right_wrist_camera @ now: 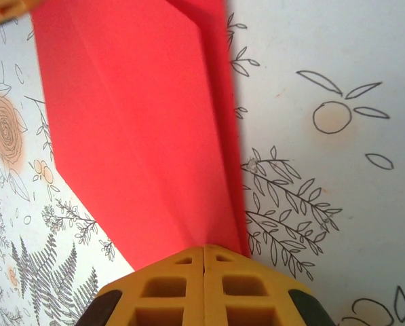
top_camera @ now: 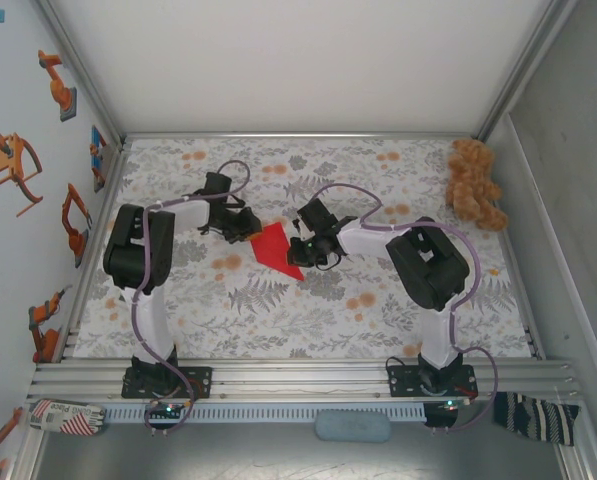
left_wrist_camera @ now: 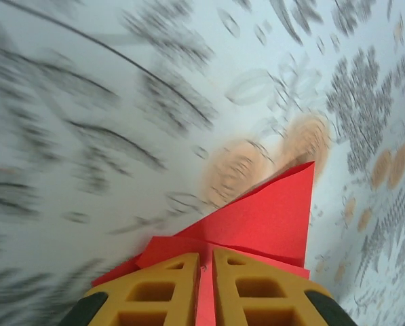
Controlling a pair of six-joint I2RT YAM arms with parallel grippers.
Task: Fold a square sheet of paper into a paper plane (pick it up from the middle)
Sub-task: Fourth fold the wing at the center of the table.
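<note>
Left gripper part open at, right gripper clamped on folded red paper, opposite edges; probably to steady it for creasing.

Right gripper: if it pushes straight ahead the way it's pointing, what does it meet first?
The red paper it pinches, running straight ahead of the right gripper; past it, possibly the left gripper, though depth is unclear.

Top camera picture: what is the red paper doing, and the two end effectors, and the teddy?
red paper: partly folded with a sharp tip, pinched at one side
left end effector: part open at the red paper
right end effector: shut on the red paper's edge
teddy bear: sitting in the far right corner, nothing touching it
</note>
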